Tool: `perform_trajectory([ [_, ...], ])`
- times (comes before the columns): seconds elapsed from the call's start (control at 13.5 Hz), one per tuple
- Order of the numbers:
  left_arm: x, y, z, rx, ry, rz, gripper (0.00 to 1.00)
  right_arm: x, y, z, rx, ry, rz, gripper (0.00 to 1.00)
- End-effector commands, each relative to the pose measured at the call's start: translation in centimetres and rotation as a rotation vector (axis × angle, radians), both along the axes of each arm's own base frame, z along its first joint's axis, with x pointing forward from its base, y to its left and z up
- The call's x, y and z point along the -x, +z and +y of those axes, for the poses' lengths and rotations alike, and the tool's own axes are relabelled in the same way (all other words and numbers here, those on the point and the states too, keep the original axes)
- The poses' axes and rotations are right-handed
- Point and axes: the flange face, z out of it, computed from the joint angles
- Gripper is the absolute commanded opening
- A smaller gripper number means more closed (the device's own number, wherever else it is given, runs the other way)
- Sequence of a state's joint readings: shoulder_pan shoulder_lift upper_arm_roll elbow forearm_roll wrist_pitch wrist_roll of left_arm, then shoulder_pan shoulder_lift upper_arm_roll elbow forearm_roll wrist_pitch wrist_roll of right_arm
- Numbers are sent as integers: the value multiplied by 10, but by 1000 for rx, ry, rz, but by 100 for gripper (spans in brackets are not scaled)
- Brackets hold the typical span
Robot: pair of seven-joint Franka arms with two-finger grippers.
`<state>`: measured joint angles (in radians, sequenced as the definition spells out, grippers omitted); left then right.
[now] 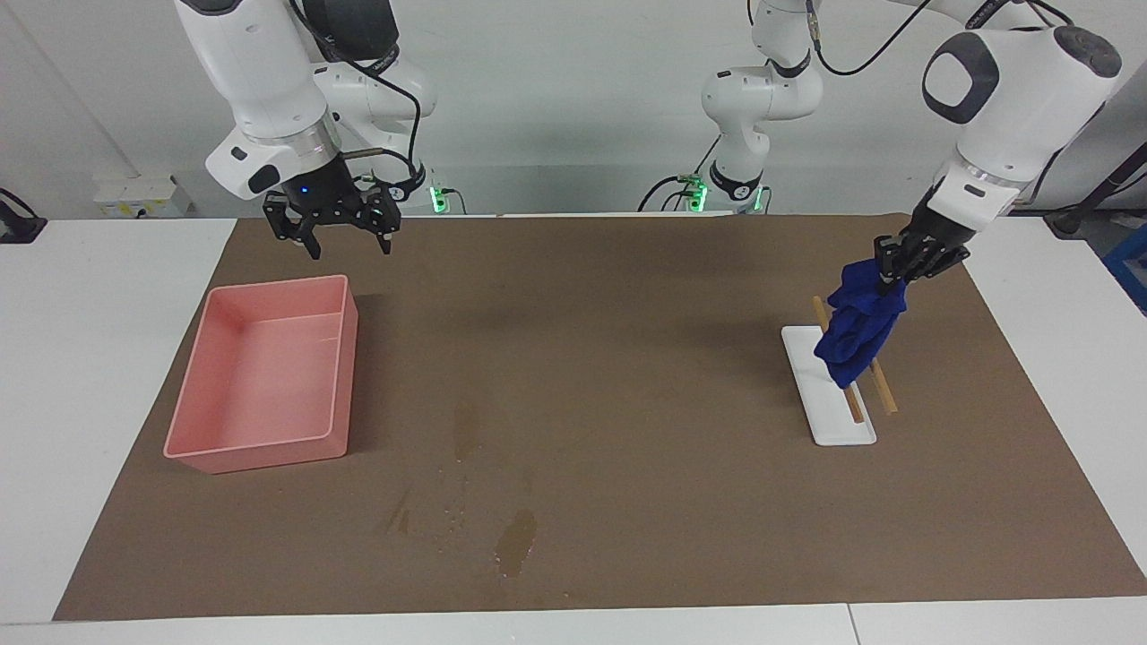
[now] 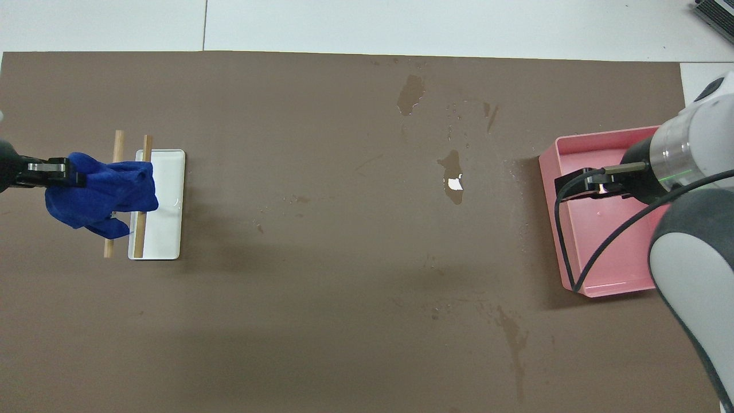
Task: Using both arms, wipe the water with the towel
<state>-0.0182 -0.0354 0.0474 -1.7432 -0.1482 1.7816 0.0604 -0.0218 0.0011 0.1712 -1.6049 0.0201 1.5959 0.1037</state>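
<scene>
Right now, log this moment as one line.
left gripper: shut on towel, raised over white tray | right gripper: open, waits over pink tub | water: unwiped on mat

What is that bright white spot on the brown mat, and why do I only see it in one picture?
In the overhead view it is glare: a lamp mirrored in the water, a puddle near the pink tub. In the facing view the same water only looks dark and glossy, with no white spot; there the tub casts a soft shadow on the mat.
</scene>
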Motion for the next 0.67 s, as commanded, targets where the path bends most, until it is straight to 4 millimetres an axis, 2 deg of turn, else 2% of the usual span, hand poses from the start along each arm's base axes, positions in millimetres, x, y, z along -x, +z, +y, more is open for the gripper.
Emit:
perform_trajectory([
  [0.0,2,34,-11,64,60,8,0,5,1,-4,-19,4,-9,100],
  [0.37,7,51,-53,94,127,41,0,5,2,-4,-19,-1,-12,100],
  [0.59,10,58,-80,119,150,58,0,3,3,-11,-21,-12,-23,100],
])
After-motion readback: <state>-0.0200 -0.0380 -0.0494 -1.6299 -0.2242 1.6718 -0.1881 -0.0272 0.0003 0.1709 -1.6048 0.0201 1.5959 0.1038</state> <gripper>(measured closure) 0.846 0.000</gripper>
